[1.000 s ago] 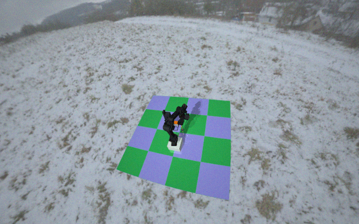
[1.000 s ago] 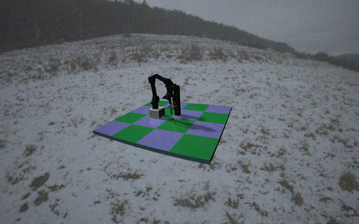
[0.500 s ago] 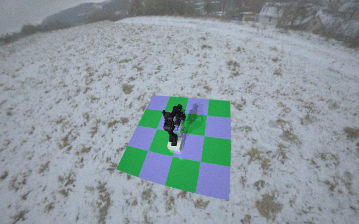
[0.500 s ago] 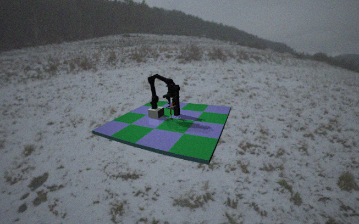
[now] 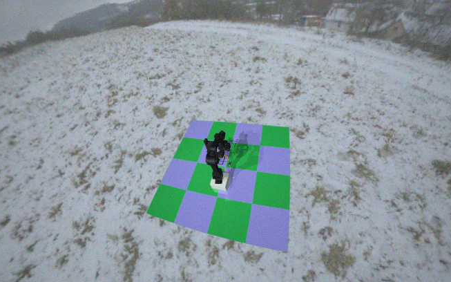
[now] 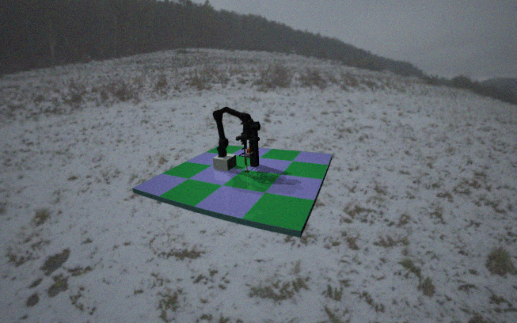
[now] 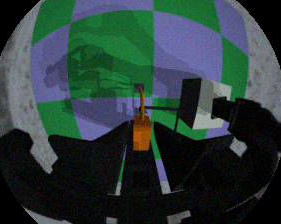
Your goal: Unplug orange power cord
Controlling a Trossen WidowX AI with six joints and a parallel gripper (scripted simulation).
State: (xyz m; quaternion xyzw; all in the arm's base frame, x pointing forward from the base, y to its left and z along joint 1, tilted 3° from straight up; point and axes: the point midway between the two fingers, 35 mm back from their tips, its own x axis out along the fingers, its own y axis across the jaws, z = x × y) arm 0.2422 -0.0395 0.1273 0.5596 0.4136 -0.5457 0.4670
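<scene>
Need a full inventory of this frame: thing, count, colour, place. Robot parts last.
Snowy ground: 1, white with brown tufts, all around the platform.
Platform: 1, green and purple checks, on the ground.
Buildings: a few, pale and blurred, far edge of the top view.
Power strip: 1, black, upright on the platform beside the arm.
Plug: 1, orange, between the end effector's fingers in the wrist view.
Cord: 1, thin, orange, running on from the plug.
Base box: 1, off-white, on the platform under the arm.
Arm: 1, black, arched from the base towards the strip.
End effector: 1, black, part open, fingers either side of the plug.
</scene>
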